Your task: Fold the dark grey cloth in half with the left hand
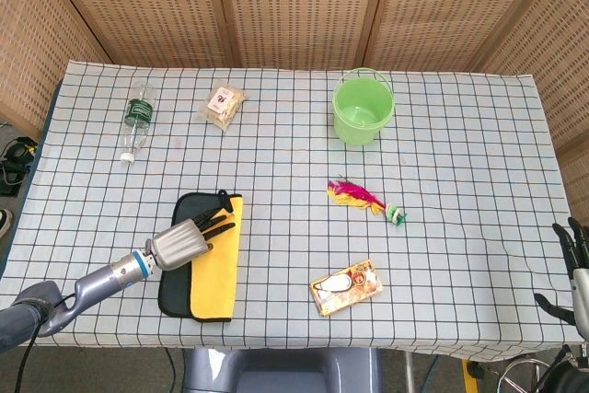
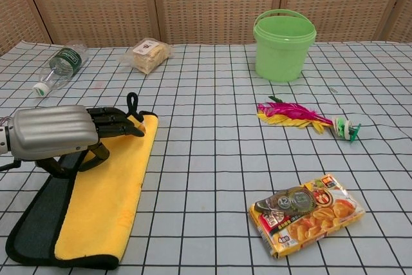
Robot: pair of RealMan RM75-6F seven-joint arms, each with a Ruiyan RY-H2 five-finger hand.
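Chest view shows the left hand (image 2: pixel 61 134) pinching the dark grey cloth (image 2: pixel 96 201) near the table's front-left corner, fold nearly closed; letting go likely follows.

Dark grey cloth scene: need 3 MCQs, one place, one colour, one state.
1. The water bottle lies at the table's:
A. far left
B. far right
C. near right

2. The cloth's upturned face is:
A. red
B. yellow
C. white

3. The left robot hand is:
A. in the bucket
B. holding the snack packet
C. on the cloth's folded-over flap

Answers: 1 A, beside the left edge, far side. 2 B, yellow lining covers most of the grey. 3 C, fingers at the flap's top edge.
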